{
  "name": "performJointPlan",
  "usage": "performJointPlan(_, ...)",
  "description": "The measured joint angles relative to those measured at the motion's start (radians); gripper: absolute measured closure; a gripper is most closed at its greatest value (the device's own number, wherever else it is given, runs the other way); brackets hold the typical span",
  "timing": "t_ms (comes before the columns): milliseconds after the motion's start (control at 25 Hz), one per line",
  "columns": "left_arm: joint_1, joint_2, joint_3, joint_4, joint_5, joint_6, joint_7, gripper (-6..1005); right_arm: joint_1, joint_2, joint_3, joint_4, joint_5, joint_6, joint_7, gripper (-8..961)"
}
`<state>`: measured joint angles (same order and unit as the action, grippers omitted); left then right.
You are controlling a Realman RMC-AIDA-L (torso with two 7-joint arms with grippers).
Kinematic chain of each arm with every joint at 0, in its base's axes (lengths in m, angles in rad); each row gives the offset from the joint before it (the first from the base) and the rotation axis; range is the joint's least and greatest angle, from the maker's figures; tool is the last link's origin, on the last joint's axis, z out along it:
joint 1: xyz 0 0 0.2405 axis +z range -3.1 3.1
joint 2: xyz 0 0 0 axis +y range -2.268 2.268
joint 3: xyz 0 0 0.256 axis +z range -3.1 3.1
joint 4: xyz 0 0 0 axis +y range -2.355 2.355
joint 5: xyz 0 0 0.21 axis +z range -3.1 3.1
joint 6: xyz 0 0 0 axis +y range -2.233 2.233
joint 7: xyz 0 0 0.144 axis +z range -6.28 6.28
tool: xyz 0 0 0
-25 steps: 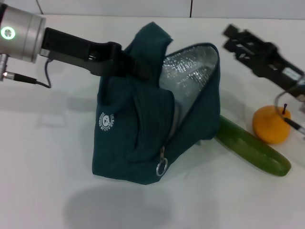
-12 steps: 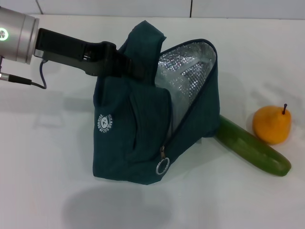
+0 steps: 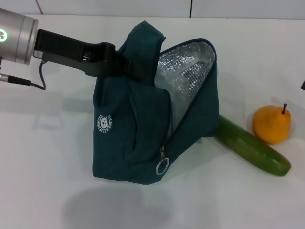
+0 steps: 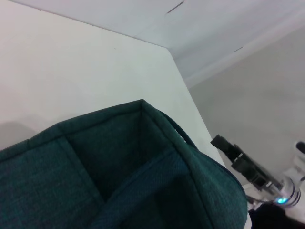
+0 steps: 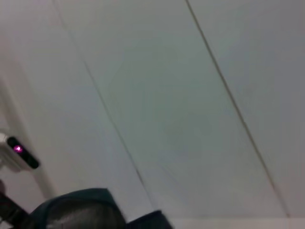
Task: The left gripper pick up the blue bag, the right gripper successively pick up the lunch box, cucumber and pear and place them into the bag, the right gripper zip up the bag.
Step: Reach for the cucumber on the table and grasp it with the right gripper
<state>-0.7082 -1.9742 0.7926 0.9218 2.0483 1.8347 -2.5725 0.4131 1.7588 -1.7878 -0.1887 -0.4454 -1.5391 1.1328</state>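
Left gripper (image 3: 125, 64) was clamped on a loop handle of the blue bag (image 3: 143, 129), fingers pinched on the strap, holding the bag's mouth lifted and tilted open toward the robot's right. Silver lining (image 3: 186, 71) showed in the opening; I could not see the lunch box from the head view, so I could not tell whether it was inside.

Right gripper: out of the head view apart from a dark sliver at the right border; the left wrist view caught it (image 4: 238, 160) well off beyond the bag's rim. I could not tell whether its fingers were spread or closed.

Cucumber (image 3: 250, 148) lay on the table (image 3: 47, 167) on the bag's right side, one end tucked against the bag's lower right corner, long axis running away from the bag toward the robot and rightward. Pear (image 3: 271, 124) stood just beyond its far half, near but apparently not touching, stem up.

Judgement: the right arm is the nearer one. A grip across the cucumber's short axis near mid-length looked best; open table lay on its near side, while the pear crowded the other.

Zip pull ring (image 3: 162, 167) hung at the bag's lower front, unzipped.
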Motion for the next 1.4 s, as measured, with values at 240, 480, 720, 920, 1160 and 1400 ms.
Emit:
performJointPlan(240, -0.001, 0.004, 0.002, 0.000, 0.001, 0.000, 0.000, 957, 0.159, -0.099, 0.001, -0.074, -0.201, 0.003, 0.332, 286)
performJointPlan(480, -0.004, 0.006, 0.005, 0.000, 0.005, 0.000, 0.000, 956, 0.368, -0.180, 0.048, -0.184, -0.580, 0.024, 0.715, 287)
performJointPlan(720, -0.019, 0.006, 0.005, 0.000, 0.007, -0.002, 0.000, 956, 0.545, -0.161, 0.223, -0.306, -1.208, 0.017, 1.048, 286)
performJointPlan(920, -0.025, 0.006, 0.005, -0.003, 0.007, -0.006, 0.003, 956, 0.608, -0.074, 0.406, -0.436, -1.588, -0.047, 1.123, 286)
performJointPlan(1160, -0.037, 0.006, 0.005, -0.007, 0.007, -0.011, 0.010, 956, 0.623, 0.067, 0.539, -0.598, -1.907, -0.117, 1.126, 285)
performJointPlan(1400, -0.038, 0.004, 0.005, -0.007, 0.009, -0.011, 0.013, 955, 0.625, 0.113, 0.548, -0.607, -1.923, -0.113, 1.120, 284)
